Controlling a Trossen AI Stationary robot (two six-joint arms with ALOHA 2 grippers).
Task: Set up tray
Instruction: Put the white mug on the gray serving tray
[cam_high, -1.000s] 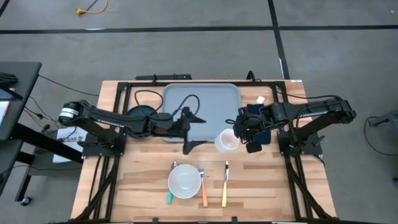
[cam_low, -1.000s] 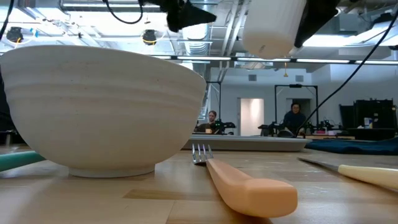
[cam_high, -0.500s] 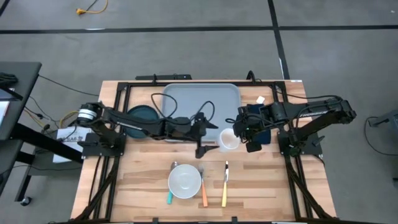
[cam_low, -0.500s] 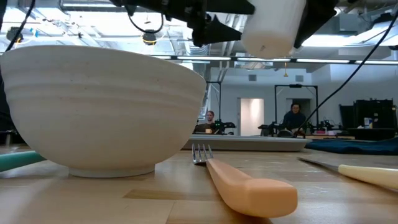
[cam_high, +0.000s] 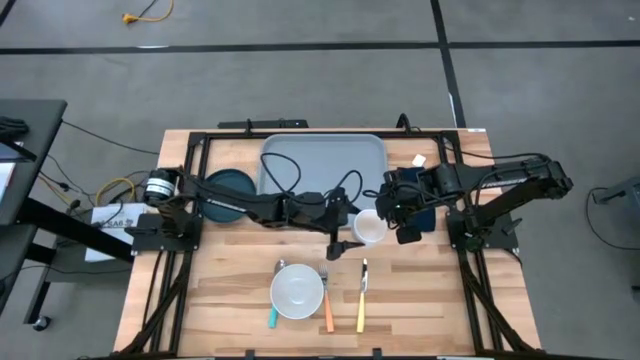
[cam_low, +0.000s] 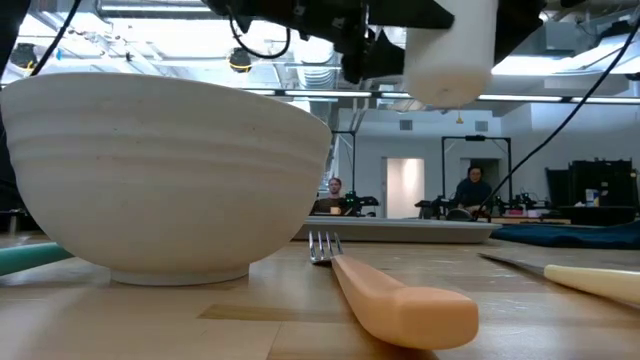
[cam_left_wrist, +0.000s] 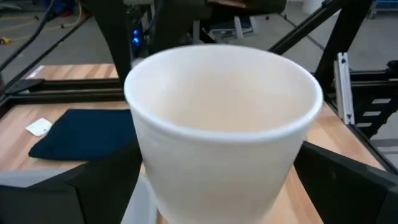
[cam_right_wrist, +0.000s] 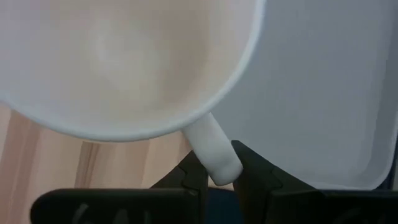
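A white cup (cam_high: 368, 226) with a stick-like handle hangs above the table, just off the near right corner of the pale grey-blue tray (cam_high: 323, 165). My right gripper (cam_high: 392, 222) is shut on the cup's handle. My left gripper (cam_high: 352, 228) reaches in from the table's left and is wide open. In the left wrist view its fingers (cam_left_wrist: 93, 186) stand on either side of the cup (cam_left_wrist: 224, 124), and I see no touch. In the low view the cup (cam_low: 450, 50) is well clear of the tabletop. My right gripper pinches the cup's straight white handle (cam_right_wrist: 211, 149) between its two fingers, near the handle's free end. The fingers come down from above and lie along the handle. The cup is lifted clear, mouth up.
A dark teal plate (cam_high: 228, 185) lies left of the tray. A white bowl (cam_high: 297, 290) stands near the front edge with a teal-handled utensil (cam_high: 272, 318), an orange fork (cam_high: 327, 300) and a yellow knife (cam_high: 362, 295). A dark napkin (cam_high: 428, 215) lies under my right arm.
My left gripper has gone toward the table's right edge and a little toward the near edge. It has left the tray's near edge and come up to the cup, staying open, so that its fingers now stand around the cup. My right gripper has kept its hold on the handle.
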